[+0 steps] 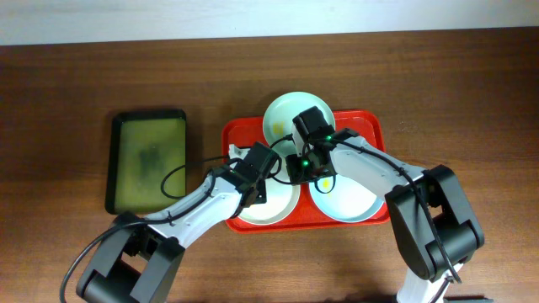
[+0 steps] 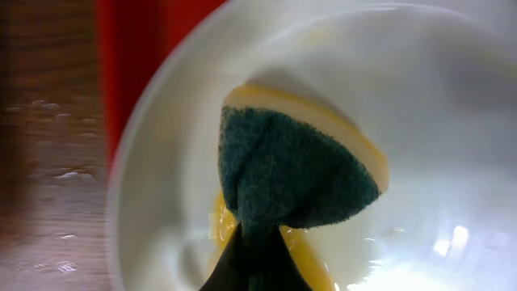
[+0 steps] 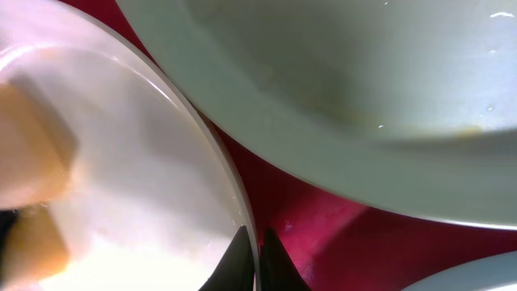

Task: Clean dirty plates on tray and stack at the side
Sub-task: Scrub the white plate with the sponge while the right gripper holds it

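- Right now my left gripper (image 2: 252, 260) is clamped on the sponge (image 2: 295, 174), green scouring face showing, and presses it into the white plate (image 2: 452, 121).
- That plate sits in the near-left part of the red tray (image 1: 234, 136), beside the pale blue plate (image 1: 349, 202) and in front of the pale green plate (image 1: 278, 114) — all three are on the tray, none stacked at the side yet.
- My right gripper (image 3: 256, 260) has its fingers pinched together on the white plate's rim, just beside the green plate's edge, to steady it as I judge.
- To scrub well, I should press the sponge flat rather than on one corner and work small circles from the well out to the rim. A yellow streak shows beneath the sponge, though I cannot tell smear from sponge body.
- The right pinch wants to be firm but low — if it lifts the rim, the plate could tip or knock its green neighbour.
- The blue plate carries what looks like a yellow smear (image 1: 324, 183), so I judge it needs wiping too.
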### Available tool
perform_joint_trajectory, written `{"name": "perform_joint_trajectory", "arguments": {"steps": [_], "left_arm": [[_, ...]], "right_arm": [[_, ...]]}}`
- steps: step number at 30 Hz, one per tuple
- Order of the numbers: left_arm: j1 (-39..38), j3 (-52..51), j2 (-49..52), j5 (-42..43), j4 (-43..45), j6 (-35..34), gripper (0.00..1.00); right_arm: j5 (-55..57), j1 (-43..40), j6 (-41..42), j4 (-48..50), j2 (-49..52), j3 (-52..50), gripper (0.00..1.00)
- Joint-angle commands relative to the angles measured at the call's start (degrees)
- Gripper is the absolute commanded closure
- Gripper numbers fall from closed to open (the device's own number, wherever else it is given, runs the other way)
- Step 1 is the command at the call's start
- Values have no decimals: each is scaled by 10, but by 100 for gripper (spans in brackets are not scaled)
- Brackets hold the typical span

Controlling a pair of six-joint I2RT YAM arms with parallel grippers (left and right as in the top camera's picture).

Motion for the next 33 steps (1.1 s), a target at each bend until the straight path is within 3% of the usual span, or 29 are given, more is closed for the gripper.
{"name": "perform_joint_trajectory", "arguments": {"steps": [1,4,12,14,21,25,30,33], "left_arm": [[9,-9,3,-85,-18,0,100],[9,-9,2,-44,8,0,100],[7,-9,4,196,174,0,100],[8,-9,4,177,165,0,100],[12,-9,4,-28,19,0,100],[12,-9,3,-106,-11,0,100],[12,6,-23,-63,-2,0,100],[12,8,-36,66,63,0,100]], "right_arm": [[-1,-1,5,0,10,-5,96],[-1,-1,5,0,10,-5,96],[-1,-1,5,1,10,-5,96],[-1,-1,5,1,10,-5,96],[-1,-1,5,1,10,-5,96],[-1,-1,5,0,10,-5,96],[-1,-1,5,-2,10,-5,96],[-1,-1,5,-1,10,-5,96]]}}
